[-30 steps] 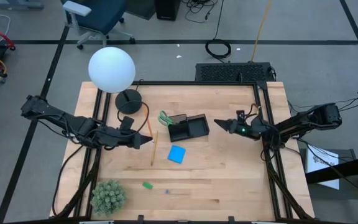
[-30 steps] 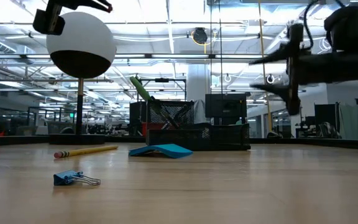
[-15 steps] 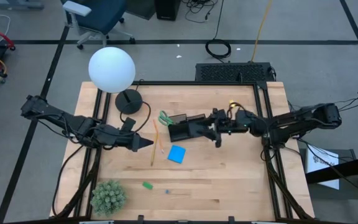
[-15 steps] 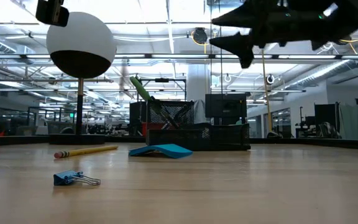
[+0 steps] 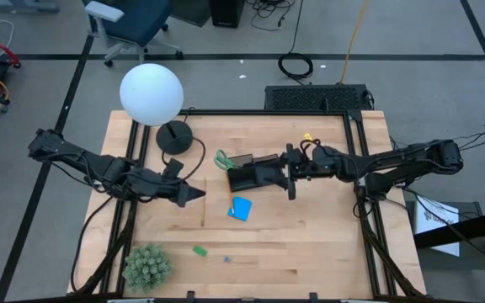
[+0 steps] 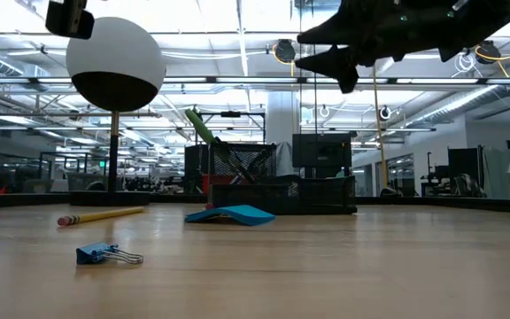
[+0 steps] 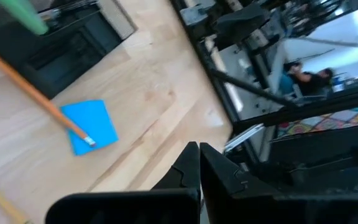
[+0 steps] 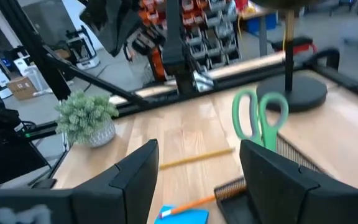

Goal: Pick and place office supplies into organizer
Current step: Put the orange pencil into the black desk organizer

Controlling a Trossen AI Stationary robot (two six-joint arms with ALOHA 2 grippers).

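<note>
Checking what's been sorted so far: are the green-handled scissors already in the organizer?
Yes. The scissors stand in the organizer at its lamp-side end, handles sticking up above its walls in the right wrist view.

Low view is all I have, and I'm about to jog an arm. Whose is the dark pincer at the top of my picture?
Observer: It's the right pincer. It is open and hangs above the right end of the black tray.
Operator: And the left one?
Observer: The left pincer is shut, over the table to the left of the blue note pad.
Operator: Is anything in the tray yet?
Observer: Yes, the green-handled scissors stand at its left end, handles up.
</note>
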